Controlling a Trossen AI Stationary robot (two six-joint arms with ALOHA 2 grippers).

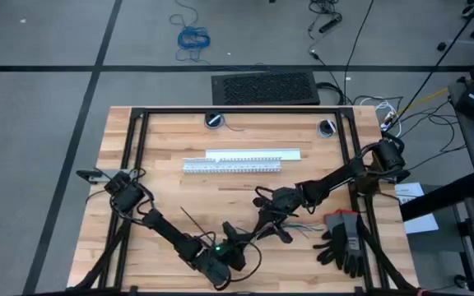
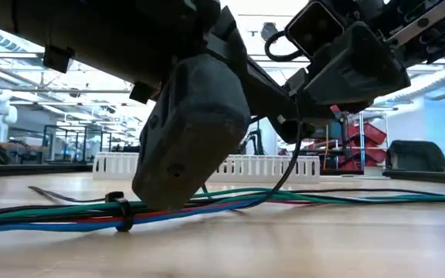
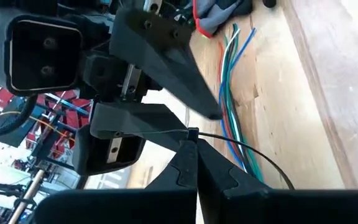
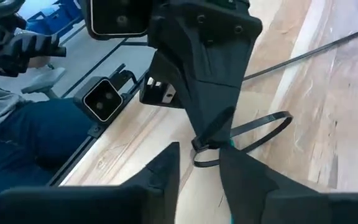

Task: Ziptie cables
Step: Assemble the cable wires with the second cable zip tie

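Near the counter's front edge I see the cables [image 2: 300,198] lying lengthwise along it, a looped ziptie [image 4: 253,134] round them between my grippers, left gripper [image 3: 191,163] clenched on its head, right gripper [image 4: 197,163] released just beside the loop.

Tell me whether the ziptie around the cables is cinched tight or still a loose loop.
Partly loose: the ziptie is threaded through its head, but an open loop still bulges away from the cables.

Grey floor [image 1: 39,49] with dark seams, a black mat [image 1: 265,87] beyond the wooden table [image 1: 163,140], bright ceiling lights [image 2: 68,100].
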